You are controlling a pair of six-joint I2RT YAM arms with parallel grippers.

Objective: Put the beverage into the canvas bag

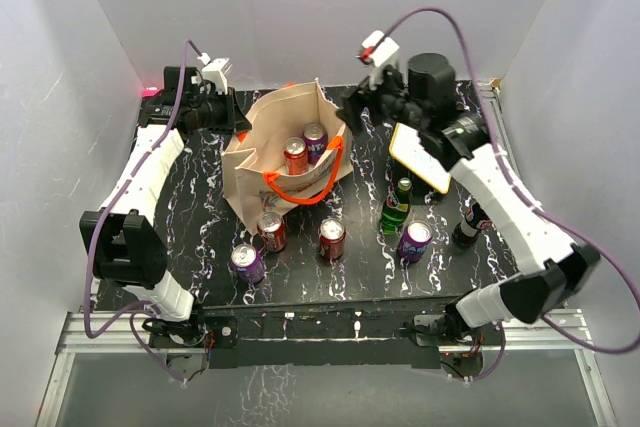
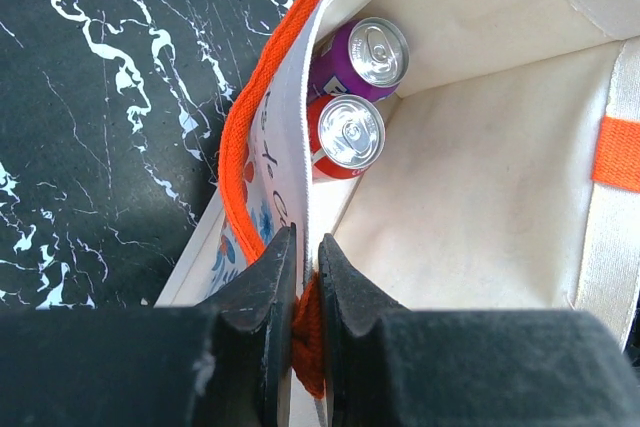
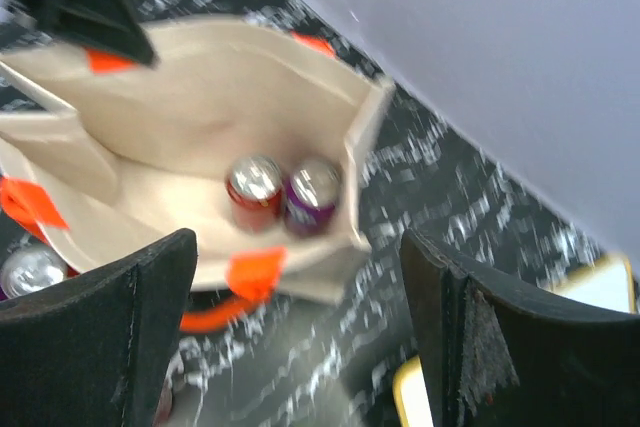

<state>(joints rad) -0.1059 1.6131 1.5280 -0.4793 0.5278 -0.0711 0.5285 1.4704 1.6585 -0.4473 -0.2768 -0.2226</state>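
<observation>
Top and wrist views. Canvas bag (image 1: 255,172) stands open on the black marbled table (image 1: 200,227), left of centre. L gripper (image 2: 307,247) is at the bag's far-left rim, jaws clenched on the rim fabric and orange handle (image 2: 240,147). R gripper (image 3: 298,267) hangs above the bag's right side, jaws spread wide w/ nothing between them. Inside the bag, bagged red can (image 1: 296,155) and bagged purple can (image 1: 315,139) stand upright, touching. Outside it, on the near side: four loose cans (image 1: 331,238), green bottle (image 1: 396,207), dark bottle (image 1: 470,224).

White arm links (image 1: 150,162), black joints (image 1: 125,242), purple cables (image 1: 440,12), white wrist cameras (image 1: 215,72).
</observation>
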